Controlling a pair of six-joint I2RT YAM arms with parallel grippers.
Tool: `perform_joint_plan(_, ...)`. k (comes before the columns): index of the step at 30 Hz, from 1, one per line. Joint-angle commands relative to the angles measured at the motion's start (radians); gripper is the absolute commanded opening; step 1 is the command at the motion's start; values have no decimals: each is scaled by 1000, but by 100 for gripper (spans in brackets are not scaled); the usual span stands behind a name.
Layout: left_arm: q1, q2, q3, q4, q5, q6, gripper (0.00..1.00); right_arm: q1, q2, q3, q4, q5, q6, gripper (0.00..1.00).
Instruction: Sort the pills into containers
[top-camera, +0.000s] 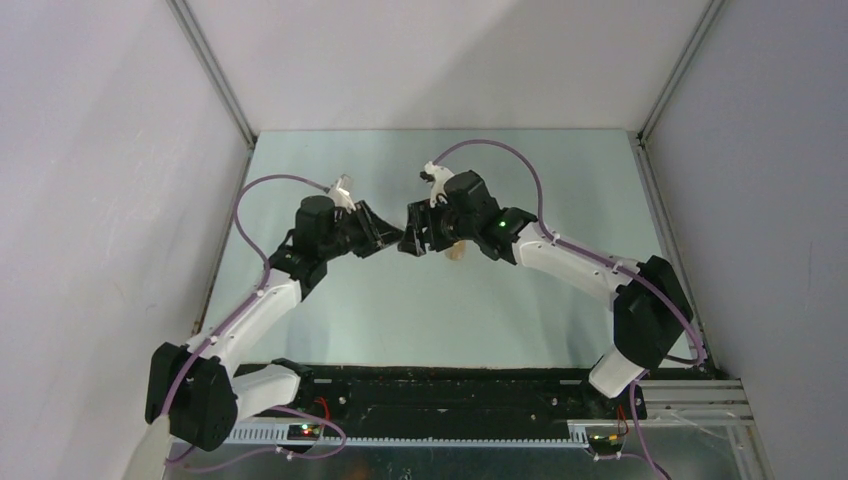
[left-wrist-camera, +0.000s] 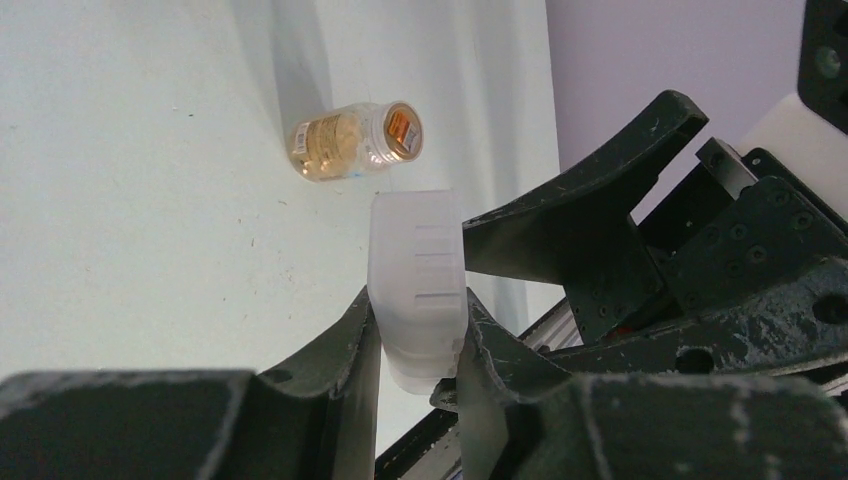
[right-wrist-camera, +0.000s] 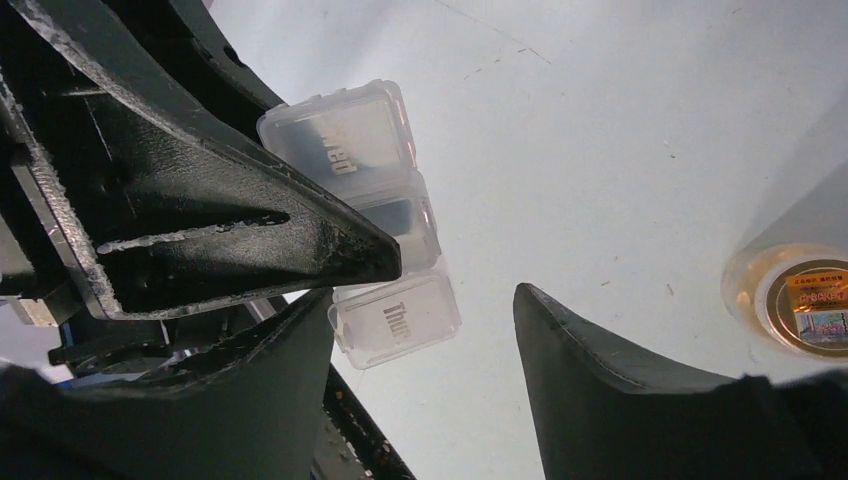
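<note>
The containers are a white translucent pill box (left-wrist-camera: 416, 280) of joined compartments, its lids marked "Wed" and "Thu" (right-wrist-camera: 395, 315). My left gripper (left-wrist-camera: 418, 312) is shut on it at one end and holds it above the table, mid-table in the top view (top-camera: 392, 236). Facing it, my right gripper (right-wrist-camera: 422, 296) is open, its left finger (right-wrist-camera: 250, 380) beside the "Thu" compartment, which reaches into the gap. From above, the right gripper (top-camera: 414, 240) nearly meets the left. No loose pills show.
A small clear bottle (left-wrist-camera: 355, 140) with tan contents and an orange-labelled cap stands upright on the pale table, just right of my right gripper (right-wrist-camera: 800, 300). The black base rail (top-camera: 450, 385) runs along the near edge. Walls close in the sides.
</note>
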Motion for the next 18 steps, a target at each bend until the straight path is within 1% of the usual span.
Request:
perform_joint_plan(1,22,-33,41,12,12,15,0,-39,-65,9,-5,7,5,70)
perform_joint_plan(4,32,-44,36,17,17,15,0,-55,-83,-13,-9,26,2,70)
perform_joint_plan(8,42,-53,35,17,24,15,0,-73,-86,-15,-28,49,16,64)
perform_joint_plan(13,48,-64,28,22,29,13,0,-78,-86,-24,-17,47,30,56)
perform_joint_plan(17,50,-69,25,29,35,13,0,-76,-75,-24,0,23,44,46)
perform_joint_plan(18,50,-70,24,31,36,13,0,-78,-75,-24,4,5,46,42)
